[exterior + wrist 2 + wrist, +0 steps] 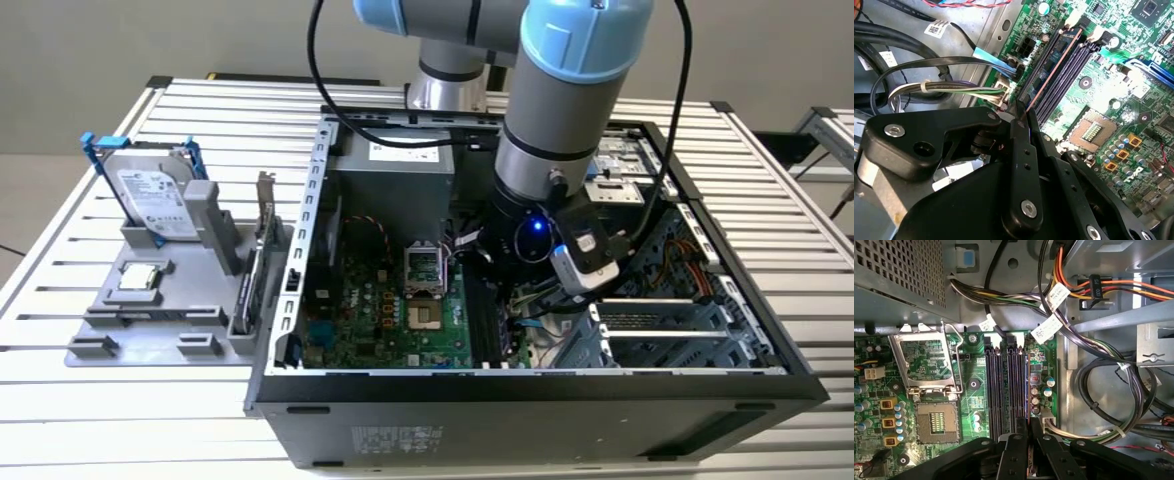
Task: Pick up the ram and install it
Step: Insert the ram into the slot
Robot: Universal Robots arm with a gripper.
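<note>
On the exterior view's left, a grey holder tray (160, 315) sits on a slatted metal counter (80, 200), carrying a silver hard drive in a blue frame (144, 190) standing upright and a green card with a metal bracket (267, 245) at its edge nearest the case. Just beside it, toward the middle, an open black computer case (534, 390) lies on its side with its green motherboard (387, 310) exposed. A grey and light-blue robot arm (567, 100) reaches down into the case, its wrist low over the board's black memory slots (1006, 387). In the second wrist view the gripper (1023, 116) has its black fingers (1021, 150) pressed close together, pinching the ram (1054, 70), which is seen edge-on as a thin line running from the fingertips along the outermost slot near the board's edge. Whether the stick is fully seated cannot be told. The empty processor socket (934, 426) sits beside the slots, and bundled cables (1054, 305) cross the case wall. On the exterior view's right, the counter continues past the case.
</note>
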